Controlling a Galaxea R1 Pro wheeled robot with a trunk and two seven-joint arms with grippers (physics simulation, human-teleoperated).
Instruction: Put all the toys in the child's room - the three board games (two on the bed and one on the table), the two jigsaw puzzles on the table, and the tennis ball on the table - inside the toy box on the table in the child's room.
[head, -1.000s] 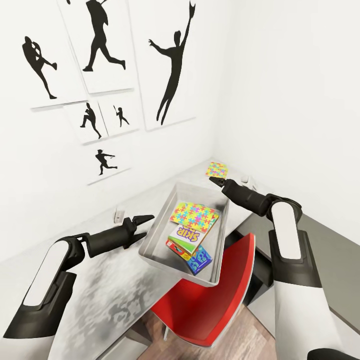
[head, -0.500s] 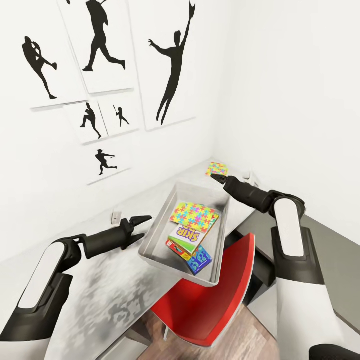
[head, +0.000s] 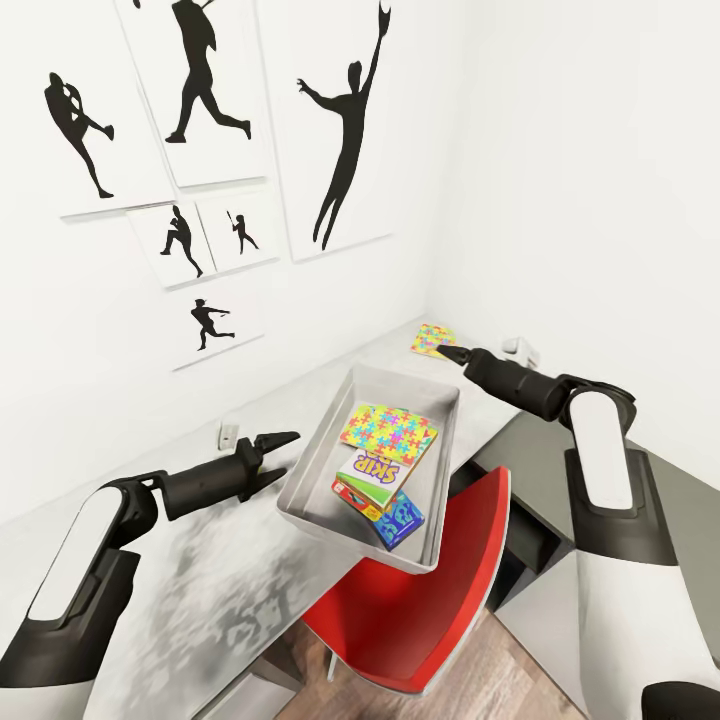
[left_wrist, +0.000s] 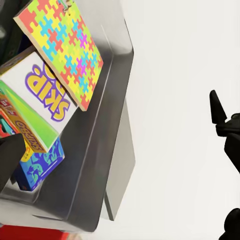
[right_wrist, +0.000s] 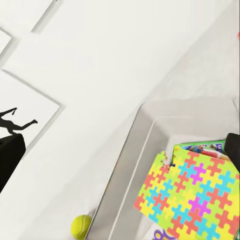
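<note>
Stretching across the lower half of the head view, the pale table (head: 200, 560) runs into the room's corner, below white walls hung with black silhouette posters (head: 340, 130) at upper left. At centre frame the light grey toy box (head: 330, 440) sits on the tabletop, its near end overhanging a red chair (head: 420, 590) at lower centre. Inside the box lies a jigsaw puzzle (head: 388, 428) atop the Skip-Bo board game (head: 377, 472), with a red-edged game box (head: 355, 497) and a blue board game (head: 400, 518) just below them. A second jigsaw puzzle (head: 433, 338) lies flat on the table in the far corner, right of centre. The left gripper (head: 272, 448) hangs just left of the box's wall, fingers spread and empty. The right gripper (head: 455, 354) hovers beside the second puzzle's near edge, just above the box's far end; whether its fingers are spread or closed cannot be told. In the right wrist view, the tennis ball (right_wrist: 81, 226) rests on the table at lower left, just beside the box's outer wall.
</note>
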